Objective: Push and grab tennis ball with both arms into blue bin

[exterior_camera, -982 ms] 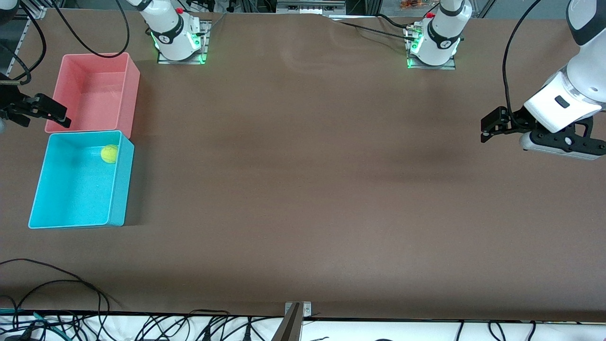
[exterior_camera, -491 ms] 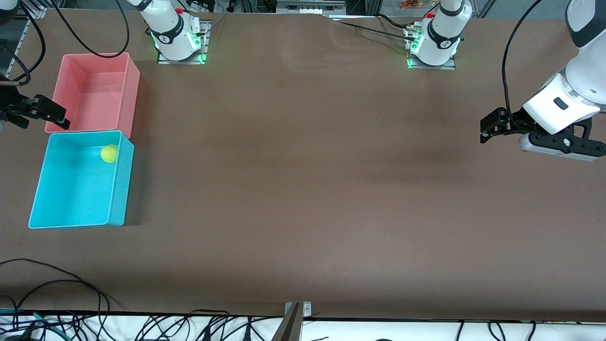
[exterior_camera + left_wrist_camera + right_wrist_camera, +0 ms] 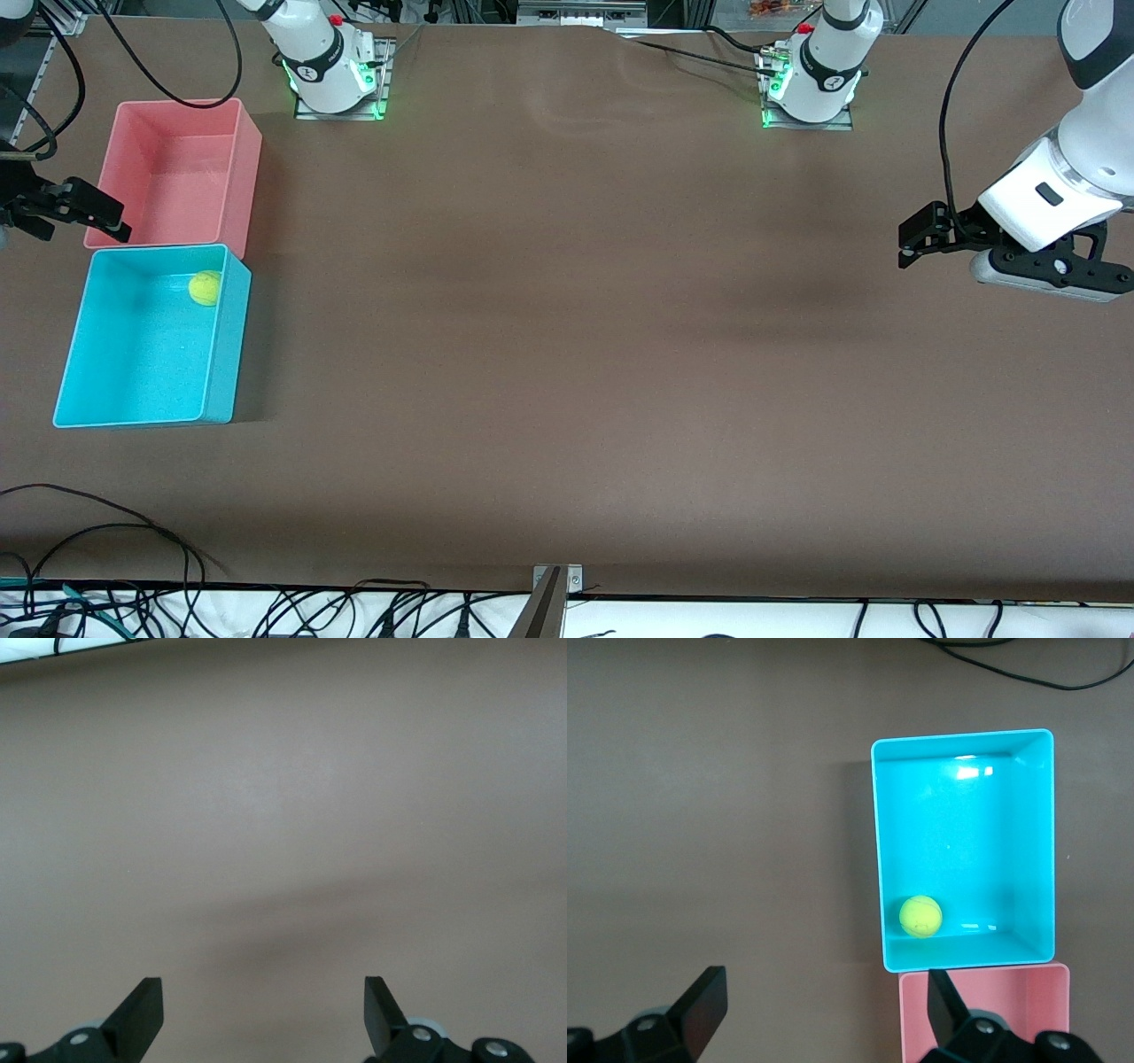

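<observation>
yellow-green tennis ball (image 3: 205, 288) in blue bin (image 3: 89, 418); both grippers' fingers spread, no writing legible

1. You had a yellow-green tennis ball (image 3: 205, 288) in the light cyan-blue bin (image 3: 80, 354), at the left of the front frame.
2. Your second bin (image 3: 251, 168), just above it in the frame, was salmon pink.
3. Your table (image 3: 567, 354) was plain matte brown.
4. Your arms were white with black grippers; their bases (image 3: 337, 84) glowed green along the top edge.
</observation>
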Robot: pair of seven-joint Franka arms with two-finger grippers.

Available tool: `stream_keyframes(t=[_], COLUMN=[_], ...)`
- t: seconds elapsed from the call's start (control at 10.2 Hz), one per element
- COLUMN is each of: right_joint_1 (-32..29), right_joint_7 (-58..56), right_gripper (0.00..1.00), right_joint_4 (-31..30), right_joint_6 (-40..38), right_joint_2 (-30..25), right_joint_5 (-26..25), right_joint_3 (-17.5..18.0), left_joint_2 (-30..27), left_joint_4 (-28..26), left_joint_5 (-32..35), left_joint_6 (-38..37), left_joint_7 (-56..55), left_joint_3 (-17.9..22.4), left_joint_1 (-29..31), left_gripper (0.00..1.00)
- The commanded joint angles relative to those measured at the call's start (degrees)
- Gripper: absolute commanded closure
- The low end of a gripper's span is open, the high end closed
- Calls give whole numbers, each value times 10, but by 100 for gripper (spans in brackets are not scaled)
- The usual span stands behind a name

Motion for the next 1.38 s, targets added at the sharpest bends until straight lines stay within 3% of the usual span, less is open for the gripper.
stream_keyframes(t=[0.0, 1.28], right_joint_1=[-6, -6], right_joint_7=[-5, -12], right_gripper=[0, 0], right_joint_4=[-13, -1], right_joint_6=[5, -4], right_joint_2=[-11, -10], right_joint_5=[6, 8], right_joint_3=[6, 6], left_joint_2=[8, 8], left_joint_4=[18, 17], left_joint_5=[-7, -6], left_joint_6=[-11, -11], left_joint_7=[3, 3], left_joint_3=[2, 2], left_joint_1=[-1, -1], left_gripper=[0, 0])
